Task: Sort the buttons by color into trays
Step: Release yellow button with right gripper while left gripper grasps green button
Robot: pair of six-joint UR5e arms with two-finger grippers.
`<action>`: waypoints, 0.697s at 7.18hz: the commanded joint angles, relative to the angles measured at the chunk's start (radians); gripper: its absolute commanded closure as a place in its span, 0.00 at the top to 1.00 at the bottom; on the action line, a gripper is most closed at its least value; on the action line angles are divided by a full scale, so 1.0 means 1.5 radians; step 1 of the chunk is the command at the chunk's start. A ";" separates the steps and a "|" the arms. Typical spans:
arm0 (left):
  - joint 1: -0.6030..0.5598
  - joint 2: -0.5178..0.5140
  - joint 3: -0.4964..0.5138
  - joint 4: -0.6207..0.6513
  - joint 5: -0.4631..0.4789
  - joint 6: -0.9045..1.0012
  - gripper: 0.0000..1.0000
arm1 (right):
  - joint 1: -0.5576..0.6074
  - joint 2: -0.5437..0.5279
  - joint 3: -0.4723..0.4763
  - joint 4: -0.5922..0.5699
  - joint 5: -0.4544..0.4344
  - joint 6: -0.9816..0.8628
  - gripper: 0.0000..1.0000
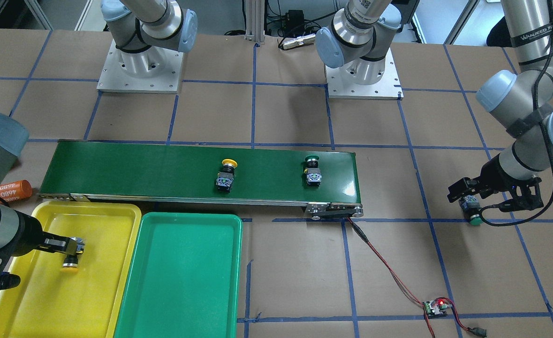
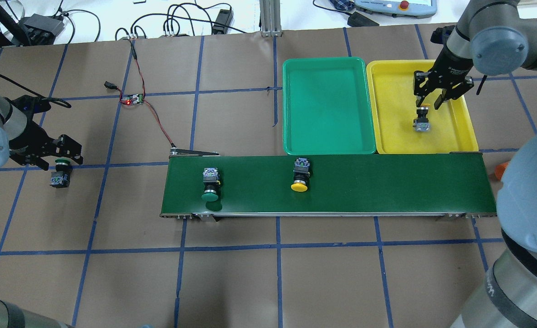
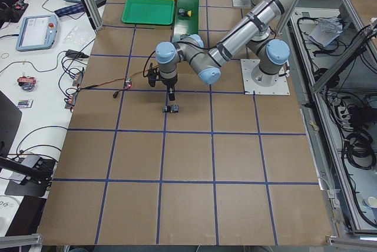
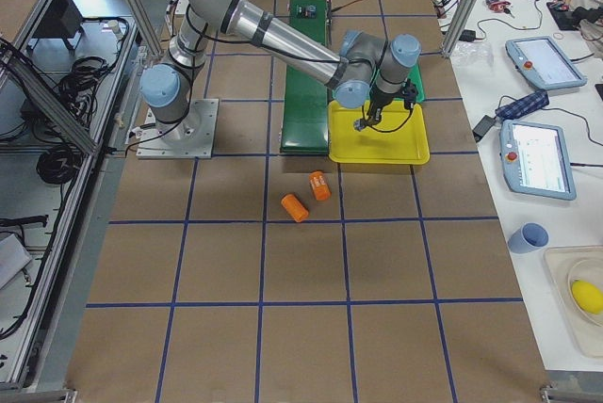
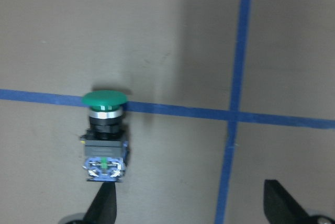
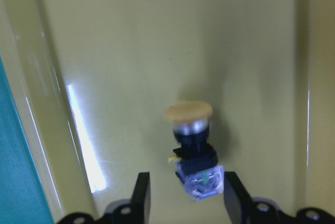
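- I'm looking at a large table (image 2: pixel 232 282) covered in brown paper, with blue tape marking it into squares. A white bench (image 3: pixel 44 69) is running along the side away from the robot, carrying cables and two teach pendants (image 4: pixel 539 160).
- The dark green conveyor belt (image 2: pixel 386 182) is lying lengthwise across the middle. A red wire is trailing from its left end to a small circuit board (image 2: pixel 134 99) that is glowing red.
- The green tray (image 2: pixel 327 109) and the yellow tray (image 2: pixel 396 132) are sitting side by side, touching, against the belt's far edge toward the robot's right.
- The right gripper (image 2: pixel 428 105) is hanging over the yellow tray with its jaws apart. The yellow-capped button (image 6: pixel 194 150) is lying on the tray floor, its block end below the fingertips.
- The left gripper (image 5: pixel 191 208) is hovering over bare paper well off the belt's left end, with its jaws spread wide. The green-capped button (image 5: pixel 104 140) is lying below it, its cap over a blue tape line.
- Two orange cylinders (image 4: pixel 321 185) are lying on the paper near the yellow tray.
- The belt's green button (image 2: pixel 210 182) and the belt's yellow button (image 2: pixel 300 175) are lying well apart on the belt, with their caps pointing toward the robot.
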 commanded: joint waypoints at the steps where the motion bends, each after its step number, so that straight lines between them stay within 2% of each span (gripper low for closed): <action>1: 0.006 -0.049 -0.013 0.089 0.005 0.008 1.00 | 0.002 -0.031 0.008 0.025 -0.002 0.000 1.00; 2: 0.007 -0.058 -0.005 0.093 0.042 0.006 1.00 | 0.007 -0.056 0.032 0.056 0.000 -0.002 1.00; 3: 0.006 -0.058 -0.004 0.093 0.069 0.007 1.00 | 0.008 -0.092 0.090 0.066 0.000 -0.025 1.00; 4: 0.007 -0.061 -0.007 0.094 0.068 0.017 1.00 | 0.008 -0.148 0.179 0.055 0.004 -0.030 0.99; 5: 0.007 -0.071 -0.007 0.095 0.068 0.021 1.00 | 0.009 -0.194 0.241 0.023 0.030 -0.025 1.00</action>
